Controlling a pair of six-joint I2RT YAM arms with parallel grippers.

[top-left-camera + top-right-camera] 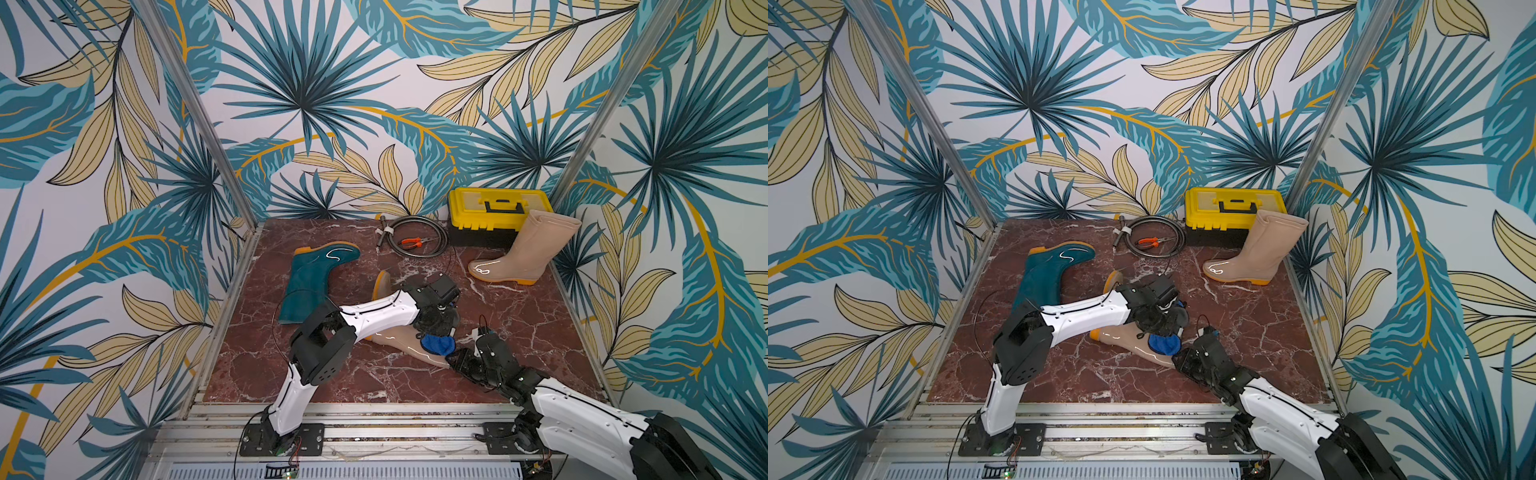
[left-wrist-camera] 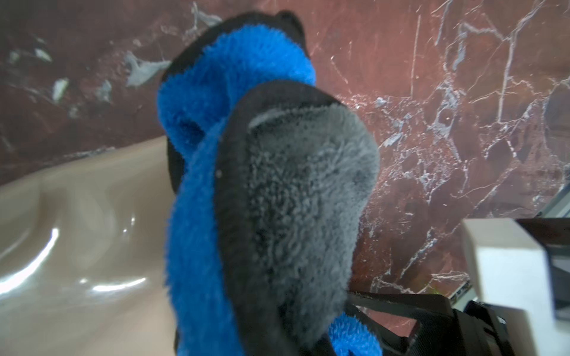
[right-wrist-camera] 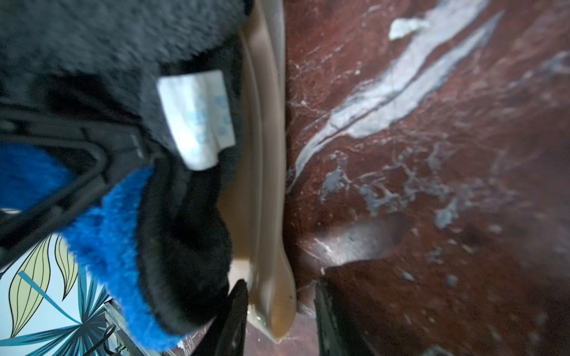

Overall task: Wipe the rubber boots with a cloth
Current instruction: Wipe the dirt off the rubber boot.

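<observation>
Now the left gripper (image 1: 435, 328) has its jaws closed on the blue cloth (image 1: 436, 345), which sits on the lying tan boot (image 1: 395, 341) mid-tabletop (image 1: 532, 332). The right gripper (image 1: 456, 358) is at that boot's 4 o'clock end, jaws parted astride the rim. The teal boot (image 1: 309, 286) lies at 10 o'clock and the upright tan boot (image 1: 523, 253) stands at 2.

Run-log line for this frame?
step: wipe lying beige boot | left claw: shut on cloth, over the boot | right claw: open, astride boot's rim
</observation>
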